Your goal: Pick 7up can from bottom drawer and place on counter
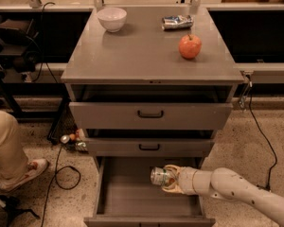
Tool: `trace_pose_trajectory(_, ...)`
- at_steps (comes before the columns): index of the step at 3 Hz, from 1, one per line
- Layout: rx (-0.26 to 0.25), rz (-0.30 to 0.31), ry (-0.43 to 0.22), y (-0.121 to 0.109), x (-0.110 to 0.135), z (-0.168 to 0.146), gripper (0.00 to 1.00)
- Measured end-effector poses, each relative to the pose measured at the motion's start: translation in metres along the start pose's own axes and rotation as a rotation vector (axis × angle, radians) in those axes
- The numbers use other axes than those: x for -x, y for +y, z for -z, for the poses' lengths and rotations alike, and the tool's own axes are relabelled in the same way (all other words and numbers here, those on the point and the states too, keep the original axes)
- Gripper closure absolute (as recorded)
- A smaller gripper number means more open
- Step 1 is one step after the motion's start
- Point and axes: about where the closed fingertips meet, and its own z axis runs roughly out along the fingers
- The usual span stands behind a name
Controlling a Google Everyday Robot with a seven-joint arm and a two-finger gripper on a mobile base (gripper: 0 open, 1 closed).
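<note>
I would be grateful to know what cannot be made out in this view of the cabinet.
Camera view:
- 7up can: its label and right end are covered by the gripper, shut round it at the bottom drawer.
- Bottom drawer's rear: hidden under the middle drawer.
- Robot arm: cut off by the right edge.
- Small items on the floor left of the cabinet: too small to identify.

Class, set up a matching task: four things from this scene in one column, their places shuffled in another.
Things: 1 white bowl; 2 apple; 3 7up can; 4 dented can.
Places: A held in the hand above the bottom drawer; B counter, far left; C counter, far right; D counter, right side, nearer than the dented can.
Pairs: 1-B; 2-D; 3-A; 4-C.
</note>
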Motion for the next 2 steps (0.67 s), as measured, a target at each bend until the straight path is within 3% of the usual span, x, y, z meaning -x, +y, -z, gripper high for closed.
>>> trace_pose_trajectory(1,-0.01,0.022,-0.039,-0.011,0.011,0.013,1.0)
trace_pose_trajectory(2,-0.031,0.112,-0.116,-0.038,0.05,0.056,1.0)
